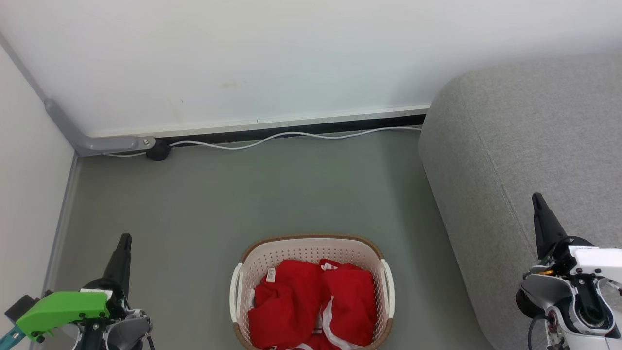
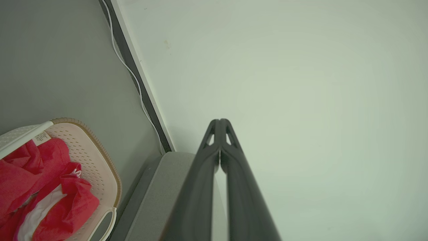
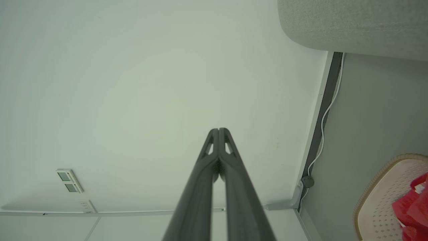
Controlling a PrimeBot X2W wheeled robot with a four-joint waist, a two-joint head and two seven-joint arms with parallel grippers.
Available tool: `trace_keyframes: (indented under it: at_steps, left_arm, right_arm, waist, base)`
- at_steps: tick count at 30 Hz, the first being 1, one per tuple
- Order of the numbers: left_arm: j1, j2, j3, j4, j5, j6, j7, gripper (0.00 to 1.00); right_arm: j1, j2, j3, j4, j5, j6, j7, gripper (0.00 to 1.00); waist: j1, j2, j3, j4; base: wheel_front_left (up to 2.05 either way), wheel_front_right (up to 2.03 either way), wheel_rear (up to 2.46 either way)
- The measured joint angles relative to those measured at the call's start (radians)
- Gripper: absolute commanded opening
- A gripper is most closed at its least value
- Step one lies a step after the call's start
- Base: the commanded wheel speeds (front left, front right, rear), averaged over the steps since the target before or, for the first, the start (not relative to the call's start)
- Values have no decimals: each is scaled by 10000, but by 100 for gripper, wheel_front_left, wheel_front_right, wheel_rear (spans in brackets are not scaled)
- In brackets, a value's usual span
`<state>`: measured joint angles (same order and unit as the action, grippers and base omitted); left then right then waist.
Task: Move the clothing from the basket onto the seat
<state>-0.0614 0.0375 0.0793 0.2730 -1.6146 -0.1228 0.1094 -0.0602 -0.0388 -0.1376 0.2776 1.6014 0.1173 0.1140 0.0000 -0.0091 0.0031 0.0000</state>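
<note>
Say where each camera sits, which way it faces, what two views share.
Head: on the head, facing down at the basket of clothing, sofa at right; left gripper lower left, right gripper lower right.
Left wrist: on the left arm, looking along shut jaws at the wall.
Right wrist: on the right arm, looking along shut jaws at the wall.
Shared: both wrist views catch basket and sofa.

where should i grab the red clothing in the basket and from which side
Best bet: pinch the bunched ridge where the two red pieces of clothing meet, near the middle of the heap. Come straight down from above: the basket walls ring the pile on every side, so a sideways approach is blocked, and the raised fold gives something to close on.
</note>
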Motion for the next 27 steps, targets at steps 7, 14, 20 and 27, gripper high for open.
trace_keyframes:
  at_steps: [7, 14, 20, 27]
  left_arm:
    - [51, -35, -19, 157, 0, 10, -2, 100]
    - [328, -163, -92, 318, 0, 12, -96, 100]
    - [352, -109, -276, 125, 487, 12, -449, 100]
    - [470, 182, -491, 100, 1557, 12, -731, 100]
  right_arm:
    - [83, 50, -2, 146, -2, -36, 0, 100]
    - [394, 157, 104, 291, -19, -40, -50, 100]
    - [393, -155, 554, 86, -890, -40, -407, 100]
    - [382, -667, 1147, 23, -2054, -46, -708, 100]
  waist:
    - [0, 0, 0, 0]
    - [0, 0, 4, 3]
    - [0, 0, 28, 22]
    - [0, 0, 41, 39]
  base:
    - [0, 0, 0]
    - [0, 0, 0]
    - [0, 0, 0]
    - [0, 0, 0]
